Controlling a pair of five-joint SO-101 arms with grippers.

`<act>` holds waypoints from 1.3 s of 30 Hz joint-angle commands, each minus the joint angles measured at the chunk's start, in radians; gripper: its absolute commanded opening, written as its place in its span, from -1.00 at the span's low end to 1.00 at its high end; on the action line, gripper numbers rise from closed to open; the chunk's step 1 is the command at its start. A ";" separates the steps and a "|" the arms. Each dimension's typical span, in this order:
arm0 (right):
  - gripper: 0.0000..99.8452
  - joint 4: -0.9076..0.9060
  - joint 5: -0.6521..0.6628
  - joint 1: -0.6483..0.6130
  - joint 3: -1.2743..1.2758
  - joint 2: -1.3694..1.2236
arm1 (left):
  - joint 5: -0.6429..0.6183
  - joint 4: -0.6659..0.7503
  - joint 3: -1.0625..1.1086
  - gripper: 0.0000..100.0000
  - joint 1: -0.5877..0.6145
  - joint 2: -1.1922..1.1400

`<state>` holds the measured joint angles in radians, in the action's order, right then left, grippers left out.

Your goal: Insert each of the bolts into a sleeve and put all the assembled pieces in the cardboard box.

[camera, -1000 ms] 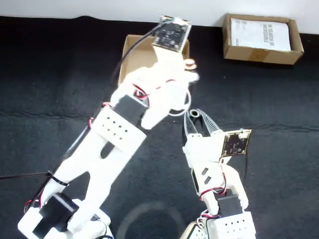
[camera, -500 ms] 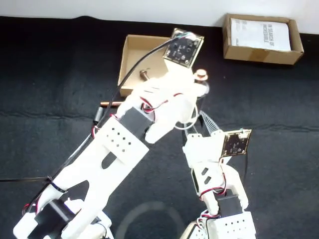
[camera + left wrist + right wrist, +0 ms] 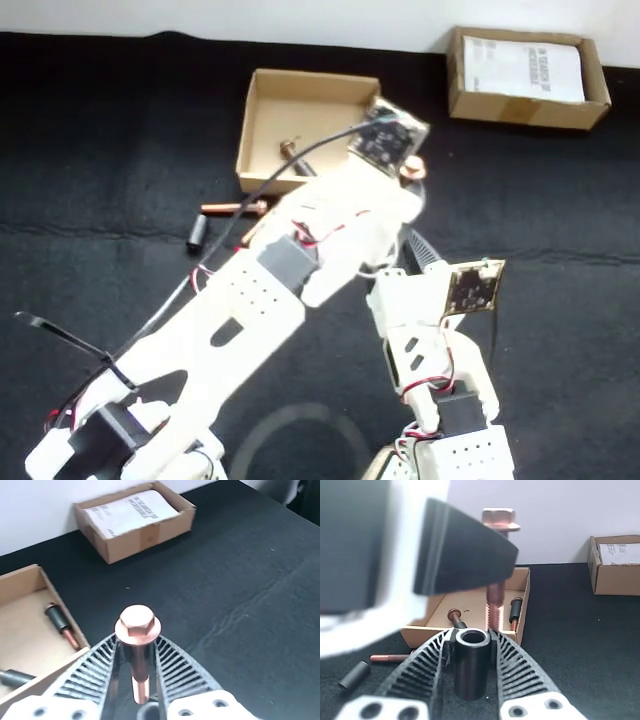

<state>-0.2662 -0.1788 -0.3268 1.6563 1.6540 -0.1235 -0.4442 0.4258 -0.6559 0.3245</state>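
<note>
- The left tool (image 3: 136,647) is closed narrow on a copper bolt (image 3: 137,630), gripping the shank with the hexagonal flanged head above the ribbed fingers and the threaded end pointing down.
- The right tool (image 3: 471,634) clamps a black sleeve (image 3: 471,665) upright, open mouth up, its bore dark and round.
- The right wrist view gives the alignment. The bolt (image 3: 495,597) hangs upright beyond the sleeve, with its threaded end off to the right of the mouth. Whether it touches the sleeve cannot be told.
- In the high view the bolt's head (image 3: 411,168) shows beside the left arm's camera board, just off the near right corner of the cardboard box (image 3: 262,100).
- The left wrist view looks into the box and shows two assembled pieces: one (image 3: 62,625) lies with its copper shank poking out of a dark sleeve, the other (image 3: 12,677) is at the edge.
- On the counter (image 3: 560,300), close outside the box's near wall, lie a loose bolt (image 3: 232,208) and just beside it a loose sleeve (image 3: 197,231), apart from each other.
- A second box (image 3: 525,75) holding a printed sheet sits well apart, at the far right.
</note>
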 commanded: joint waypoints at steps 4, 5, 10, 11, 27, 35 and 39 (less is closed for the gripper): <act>-0.99 0.021 -0.005 -0.004 0.154 0.007 | 0.009 0.008 -0.124 -0.98 -0.004 0.050; -0.99 0.021 -0.005 -0.004 0.154 0.007 | 0.009 -0.005 -0.142 -0.98 -0.004 0.051; -0.99 0.021 -0.005 -0.004 0.154 0.005 | 0.009 -0.049 -0.174 -0.98 0.005 0.110; -0.99 0.021 -0.005 -0.004 0.154 0.005 | 0.009 -0.068 -0.173 -0.98 0.004 0.125; -0.99 0.021 -0.005 -0.002 0.154 0.005 | 0.005 -0.176 -0.091 -0.98 0.005 0.150; -0.99 0.021 -0.005 -0.002 0.154 0.010 | 0.003 -0.132 -0.013 -0.98 0.005 0.150; -0.99 0.021 -0.005 -0.002 0.154 0.010 | 0.003 -0.063 0.050 -0.98 -0.001 0.157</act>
<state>-0.2677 -0.1788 -0.3268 1.6563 1.6525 -0.1220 -0.5485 0.4580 -0.6529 0.4488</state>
